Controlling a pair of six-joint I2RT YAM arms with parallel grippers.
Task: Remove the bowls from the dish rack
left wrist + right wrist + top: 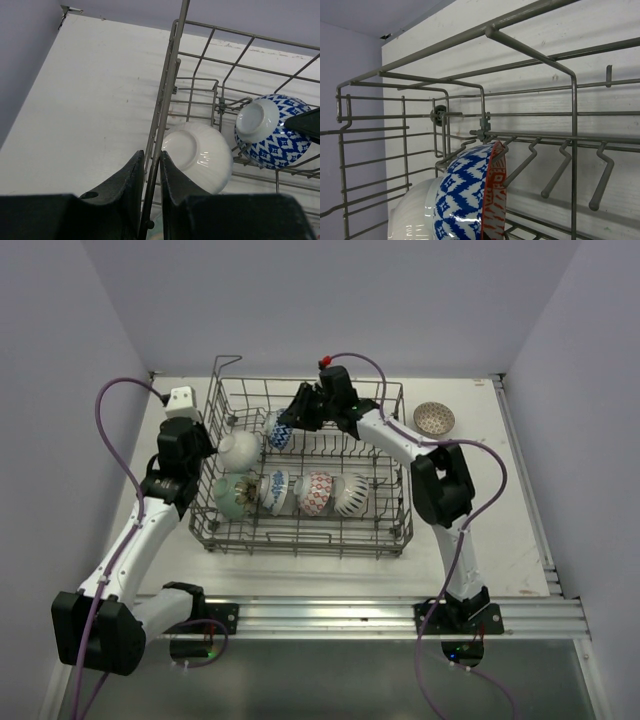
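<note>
Since the blue-patterned bowl (272,132), on edge in the dish rack (169,85) by the worktop's (90,100) far edge, is slick, brittle ceramic, its rim suits the right gripper (297,412), whose opening I cannot tell; the left gripper (149,157) seems clamped on a rack wire.

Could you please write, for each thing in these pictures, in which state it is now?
dish rack: on the table, six bowls inside.
white bowl: on edge by the rack's left wall.
blue bowl: on edge, back row.
four front bowls: on edge between tines.
brown bowl: out, on the table.
left gripper: seems shut on the rack's left wall.
right gripper: at the blue bowl; grip unclear.
</note>
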